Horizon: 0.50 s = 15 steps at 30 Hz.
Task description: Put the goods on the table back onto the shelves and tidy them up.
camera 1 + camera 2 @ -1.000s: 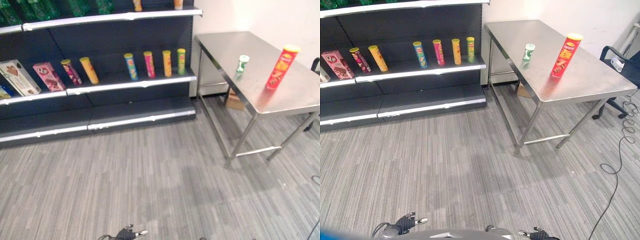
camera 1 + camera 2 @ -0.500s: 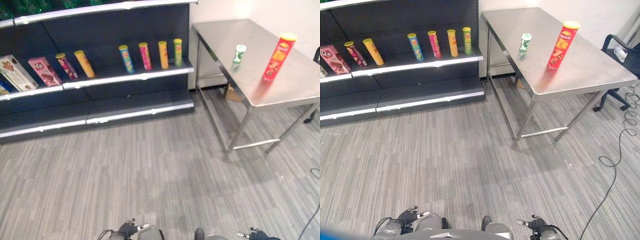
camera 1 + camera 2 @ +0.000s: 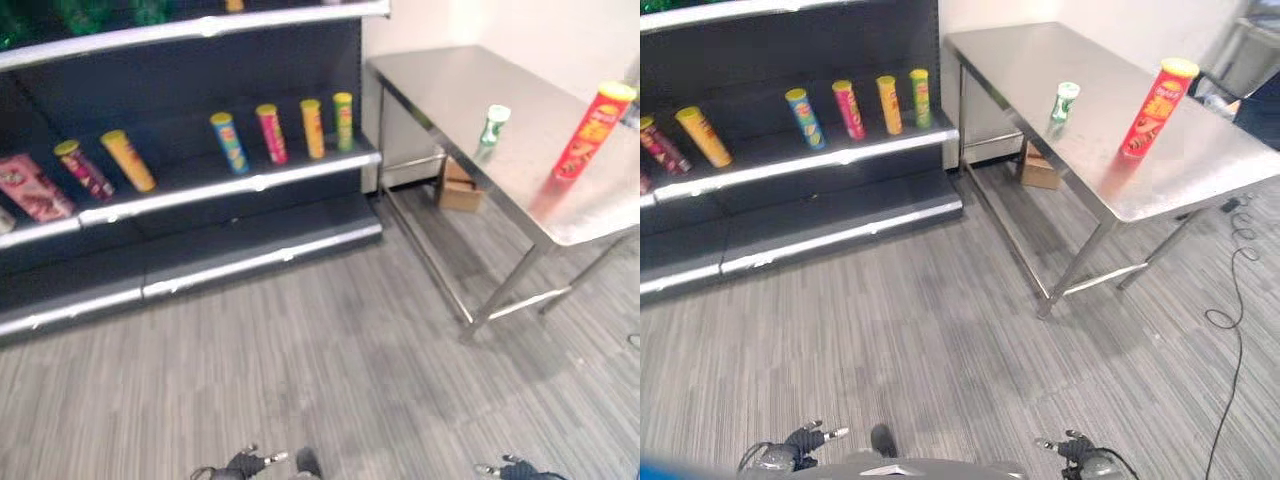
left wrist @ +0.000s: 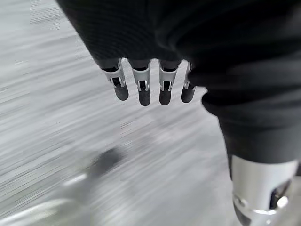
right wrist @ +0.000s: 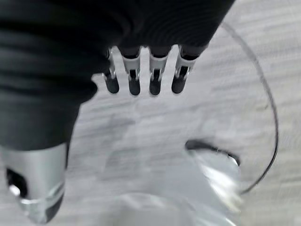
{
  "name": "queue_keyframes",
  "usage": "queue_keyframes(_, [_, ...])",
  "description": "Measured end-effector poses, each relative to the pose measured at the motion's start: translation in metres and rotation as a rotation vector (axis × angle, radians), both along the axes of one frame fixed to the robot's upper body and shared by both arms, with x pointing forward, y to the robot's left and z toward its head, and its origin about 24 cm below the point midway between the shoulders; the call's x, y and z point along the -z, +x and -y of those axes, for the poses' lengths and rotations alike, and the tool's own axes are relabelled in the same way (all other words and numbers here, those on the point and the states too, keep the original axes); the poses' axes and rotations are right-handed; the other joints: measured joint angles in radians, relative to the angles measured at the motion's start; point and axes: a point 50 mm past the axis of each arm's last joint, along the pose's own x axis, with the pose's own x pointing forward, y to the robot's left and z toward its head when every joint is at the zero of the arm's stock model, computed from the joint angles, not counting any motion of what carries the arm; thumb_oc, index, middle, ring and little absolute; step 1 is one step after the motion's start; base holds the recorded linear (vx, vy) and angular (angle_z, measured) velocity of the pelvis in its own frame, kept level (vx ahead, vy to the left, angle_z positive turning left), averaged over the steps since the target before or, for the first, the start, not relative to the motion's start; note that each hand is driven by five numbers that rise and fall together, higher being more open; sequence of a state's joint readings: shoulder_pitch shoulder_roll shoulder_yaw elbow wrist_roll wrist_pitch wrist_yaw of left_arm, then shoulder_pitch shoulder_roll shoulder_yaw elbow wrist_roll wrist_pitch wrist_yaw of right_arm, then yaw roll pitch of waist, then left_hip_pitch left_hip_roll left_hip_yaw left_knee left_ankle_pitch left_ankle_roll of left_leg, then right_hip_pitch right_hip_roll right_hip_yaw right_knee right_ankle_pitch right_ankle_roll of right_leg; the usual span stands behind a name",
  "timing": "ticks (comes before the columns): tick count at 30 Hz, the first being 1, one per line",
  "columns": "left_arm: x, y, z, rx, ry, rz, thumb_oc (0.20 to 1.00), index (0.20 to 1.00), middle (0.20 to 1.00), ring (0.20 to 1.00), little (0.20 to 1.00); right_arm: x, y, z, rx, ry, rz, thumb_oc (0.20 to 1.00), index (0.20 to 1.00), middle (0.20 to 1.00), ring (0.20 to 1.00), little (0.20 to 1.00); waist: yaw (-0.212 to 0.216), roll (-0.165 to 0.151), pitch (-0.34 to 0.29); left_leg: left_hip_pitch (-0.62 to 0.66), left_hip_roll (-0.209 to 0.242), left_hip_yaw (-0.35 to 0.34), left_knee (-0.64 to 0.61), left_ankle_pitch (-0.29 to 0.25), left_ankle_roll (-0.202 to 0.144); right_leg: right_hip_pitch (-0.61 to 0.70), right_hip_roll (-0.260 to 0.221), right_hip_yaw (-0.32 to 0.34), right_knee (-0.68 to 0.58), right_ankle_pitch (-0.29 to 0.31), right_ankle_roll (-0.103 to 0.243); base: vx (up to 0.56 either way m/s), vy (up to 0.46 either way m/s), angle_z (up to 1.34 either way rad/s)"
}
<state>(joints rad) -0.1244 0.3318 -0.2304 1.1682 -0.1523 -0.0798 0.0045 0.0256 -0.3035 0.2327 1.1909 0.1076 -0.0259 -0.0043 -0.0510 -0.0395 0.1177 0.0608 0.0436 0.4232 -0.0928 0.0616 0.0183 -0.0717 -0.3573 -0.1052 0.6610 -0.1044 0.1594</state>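
Goods-wise, nothing's held: left hand [image 4: 141, 84] and right hand [image 5: 141, 75] hang low over the floor, fingers straight, well short of the table [image 3: 1040, 60]. On it stand a red can [image 3: 1156, 108] and, beyond, what's probably a small green can [image 3: 1065, 102].

Steel table [image 3: 1200, 180] stands on grey striped floor [image 3: 940, 340], just to the right of the dark shelf unit [image 3: 200, 100]. Two items stand upright on the table, well apart: a tall red can [image 3: 1156, 108] nearer the table's right edge, and a small green-and-white container [image 3: 1064, 103] left of the red can, towards the shelf unit.

The shelf unit's middle shelf [image 3: 250, 185] carries six tubes: blue [image 3: 229, 143], pink [image 3: 269, 133], orange [image 3: 312, 128] and green [image 3: 343, 121] in a row nearest the table; further from the table, a yellow tube [image 3: 128, 160] and a dark red tube [image 3: 83, 170], both tilted. A pink box [image 3: 32, 187] lies still further from the table.

A cardboard box [image 3: 1039, 172] sits on the floor under the table.
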Motion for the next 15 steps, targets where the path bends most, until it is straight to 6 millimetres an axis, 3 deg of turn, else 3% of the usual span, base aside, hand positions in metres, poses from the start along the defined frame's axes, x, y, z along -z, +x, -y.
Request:
queue_keyframes(1, [-0.004,0.008,-0.004,-0.01,0.007,0.023,1.0,1.0,1.0,1.0,1.0,0.0,0.007,-0.005,-0.004,0.01,0.016,1.0,1.0,1.0,1.0,1.0,0.003,-0.003,0.005,0.035,-0.027,0.013,0.032,-0.053,0.049,-0.089,0.026,0.01,0.02,0.094,0.004,0.45,0.422,0.33])
queue_keyframes(2, [0.0,0.0,-0.003,-0.018,0.007,-0.015,1.0,1.0,1.0,1.0,1.0,0.0,0.01,-0.008,-0.011,0.018,0.028,1.0,1.0,1.0,1.0,1.0,-0.006,0.004,0.013,0.038,-0.032,0.045,0.116,-0.104,0.058,-0.078,0.003,0.004,0.06,0.207,-0.022,0.34,0.203,-0.13])
queue_keyframes(3, [0.004,-0.002,0.009,0.036,-0.007,-0.026,1.0,1.0,1.0,1.0,1.0,-0.001,0.007,-0.003,0.012,0.007,0.032,1.0,1.0,1.0,1.0,1.0,-0.009,0.012,0.037,0.076,-0.05,0.091,0.086,-0.145,0.102,-0.147,-0.058,-0.025,0.202,0.33,-0.014,0.3,0.054,-0.16])
queue_keyframes(4, [0.007,-0.004,0.017,0.047,-0.027,-0.029,1.0,1.0,1.0,1.0,1.0,-0.006,0.015,0.008,0.013,-0.019,0.057,1.0,1.0,1.0,1.0,1.0,-0.005,0.074,0.035,0.123,-0.043,0.062,-0.01,-0.13,0.048,-0.22,-0.059,-0.085,0.251,0.191,0.0,0.21,-0.02,-0.25])
queue_keyframes(5, [0.005,-0.002,0.017,0.048,-0.03,-0.013,1.0,1.0,1.0,1.0,1.0,-0.006,0.017,0.006,0.008,-0.019,0.05,1.0,1.0,1.0,1.0,1.0,-0.025,0.055,0.037,0.122,-0.059,0.06,-0.004,-0.149,0.031,-0.259,-0.02,-0.101,0.02,0.079,-0.006,0.44,-0.079,0.07])
queue_keyframes(6, [0.001,0.007,0.018,0.047,-0.028,0.014,1.0,1.0,1.0,1.0,1.0,-0.008,0.025,0.004,-0.006,-0.016,0.072,1.0,1.0,1.0,1.0,1.0,-0.046,0.052,0.067,0.127,-0.061,0.05,-0.003,-0.166,0.028,-0.29,0.061,-0.161,-0.311,0.067,-0.004,0.39,-0.096,0.28])
queue_keyframes(7, [0.002,0.005,0.015,0.033,-0.023,0.008,1.0,1.0,1.0,1.0,1.0,-0.006,0.023,0.003,-0.002,-0.013,0.059,1.0,1.0,1.0,1.0,1.0,-0.061,0.033,0.078,0.139,-0.061,0.049,-0.003,-0.178,0.01,-0.3,0.114,-0.157,-0.514,0.106,0.009,0.41,-0.104,0.39])
queue_keyframes(8, [0.003,0.002,0.014,0.022,-0.018,-0.005,1.0,1.0,1.0,1.0,1.0,-0.006,0.023,0.002,0.001,-0.011,0.059,1.0,1.0,1.0,1.0,1.0,-0.065,0.016,0.08,0.152,-0.059,0.038,-0.003,-0.192,-0.007,-0.304,0.157,-0.157,-0.678,0.131,0.026,0.26,-0.068,0.34])
queue_keyframes(9, [0.005,0.0,0.015,0.02,-0.02,-0.015,1.0,1.0,1.0,1.0,1.0,-0.005,0.016,0.004,0.012,-0.017,0.036,1.0,1.0,1.0,1.0,1.0,-0.078,0.005,0.084,0.175,-0.054,0.032,-0.003,-0.206,-0.023,-0.306,0.184,-0.16,-0.748,0.133,0.026,0.35,-0.131,0.45])
queue_keyframes(11, [0.007,-0.005,0.017,0.026,-0.022,-0.028,1.0,1.0,1.0,1.0,1.0,-0.002,0.002,0.006,0.023,-0.021,-0.002,1.0,1.0,1.0,1.0,1.0,-0.089,-0.015,0.082,0.237,-0.048,0.027,-0.003,-0.226,-0.048,-0.296,0.186,-0.175,-0.68,0.134,0.013,0.34,-0.162,0.56])
queue_keyframes(12, [0.009,-0.008,0.02,0.025,-0.028,-0.034,1.0,1.0,1.0,1.0,1.0,-0.001,-0.008,0.009,0.03,-0.027,-0.023,1.0,1.0,1.0,1.0,1.0,-0.085,-0.014,0.077,0.279,-0.028,0.029,-0.003,-0.258,-0.083,-0.272,0.19,-0.228,-0.624,0.151,-0.02,0.26,-0.149,0.33])
queue_keyframes(13, [0.011,-0.009,0.024,0.027,-0.041,-0.037,1.0,1.0,1.0,1.0,1.0,-0.002,-0.011,0.015,0.036,-0.042,-0.034,1.0,1.0,1.0,1.0,1.0,-0.08,0.023,0.078,0.306,0.0,0.035,-0.002,-0.274,-0.105,-0.274,0.199,-0.288,-0.57,0.177,-0.047,0.29,-0.194,0.04])
queue_keyframes(15, [0.01,-0.008,0.025,0.028,-0.04,-0.037,1.0,1.0,1.0,1.0,1.0,-0.005,0.0,0.02,0.041,-0.054,-0.003,1.0,1.0,1.0,1.0,1.0,-0.085,0.05,0.073,0.294,0.056,0.015,0.084,-0.251,-0.14,-0.252,0.223,-0.294,-0.55,0.24,-0.127,0.28,-0.204,0.13])
